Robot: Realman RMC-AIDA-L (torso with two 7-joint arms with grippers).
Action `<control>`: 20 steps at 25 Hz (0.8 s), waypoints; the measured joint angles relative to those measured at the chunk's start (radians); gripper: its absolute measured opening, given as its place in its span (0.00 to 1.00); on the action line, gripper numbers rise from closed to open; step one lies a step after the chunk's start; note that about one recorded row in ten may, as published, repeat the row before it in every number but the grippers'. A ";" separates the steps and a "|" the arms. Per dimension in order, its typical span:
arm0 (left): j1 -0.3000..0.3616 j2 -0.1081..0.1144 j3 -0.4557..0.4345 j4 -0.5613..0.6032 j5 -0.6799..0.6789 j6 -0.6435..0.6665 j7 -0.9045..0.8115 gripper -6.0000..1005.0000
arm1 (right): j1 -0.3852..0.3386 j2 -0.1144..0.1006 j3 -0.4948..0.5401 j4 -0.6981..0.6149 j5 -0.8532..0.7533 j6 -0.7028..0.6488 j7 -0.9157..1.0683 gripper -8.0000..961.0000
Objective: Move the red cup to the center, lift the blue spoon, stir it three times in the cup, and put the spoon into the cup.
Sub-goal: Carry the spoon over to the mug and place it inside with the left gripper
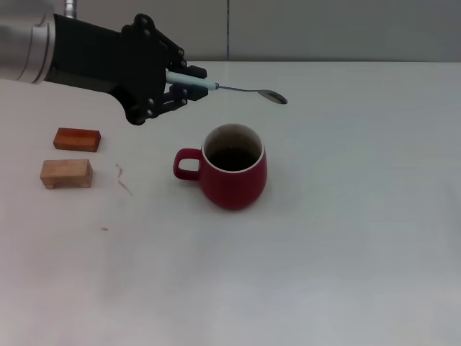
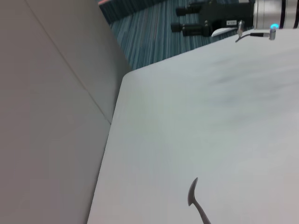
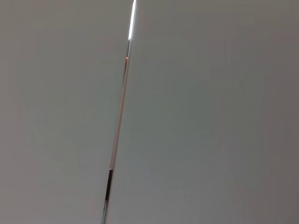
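The red cup (image 1: 233, 168) stands upright near the middle of the white table (image 1: 346, 238), its handle pointing left and its dark inside showing. My left gripper (image 1: 189, 82) hangs above and to the left of the cup, shut on the pale blue handle of the blue spoon (image 1: 238, 89). The spoon lies nearly level in the air, its metal bowl out to the right, above and behind the cup's rim. In the left wrist view the spoon's bowl and neck (image 2: 194, 196) show over the table. My right gripper (image 2: 187, 18) shows far off beyond the table's edge in that view.
Two small wooden blocks lie at the left of the table: a reddish one (image 1: 76, 139) and a paler one (image 1: 66, 173) in front of it. A few small scraps (image 1: 124, 179) lie near them. A grey wall (image 1: 324, 29) runs behind the table.
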 joint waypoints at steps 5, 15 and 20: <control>-0.011 0.001 0.043 0.068 0.080 -0.007 -0.037 0.15 | 0.000 -0.001 0.002 -0.008 0.000 0.002 0.000 0.66; -0.014 0.001 0.166 0.187 0.267 0.016 -0.091 0.15 | 0.007 -0.002 0.004 -0.010 0.000 0.010 0.000 0.66; -0.028 0.000 0.244 0.236 0.348 0.036 -0.104 0.15 | 0.012 -0.002 0.004 -0.010 0.000 0.010 0.000 0.66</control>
